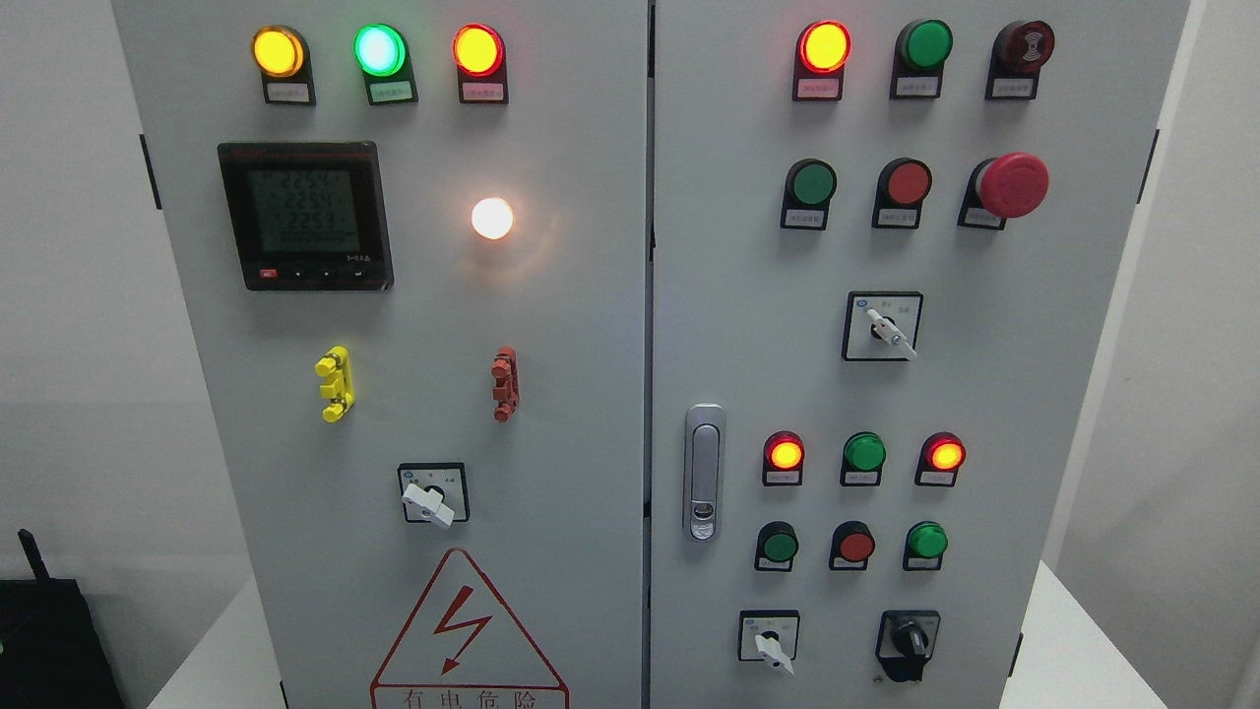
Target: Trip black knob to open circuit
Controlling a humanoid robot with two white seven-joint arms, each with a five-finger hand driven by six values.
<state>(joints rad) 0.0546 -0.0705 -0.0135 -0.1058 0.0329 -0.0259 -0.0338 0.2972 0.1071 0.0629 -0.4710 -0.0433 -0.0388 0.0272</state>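
A grey sheet-metal electrical cabinet (pixel 571 394) with two doors fills the head view, and neither of the robot's hands shows anywhere in it, so whether their fingers are open or curled, or hold anything, cannot be told. The camera faces the doors squarely, which suits finding the target before an arm comes up.

The task's thing, the black rotary knob (pixel 910 642), sits at the lower right of the right-hand door, in the bottom row, just right of a white-handled selector switch (pixel 770 644) on a black-framed plate. The controls are laid out in tidy rows, probably so that each lamp can be read with the switch it belongs to; above the knob run a row of green and red push buttons and, above those, a row of lit red and green indicator lamps (pixel 863 452).

The knob is a small, dark, stubby piece with a raised grip bar, mounted on a black square plate. Its bar stands close to upright, perhaps leaning a little, though the dark-on-dark contrast makes the exact angle hard to read. It looks untouched, so the trip is judged not yet done. A red mushroom-head emergency stop button (pixel 1011 184) stands well above, far from the knob.
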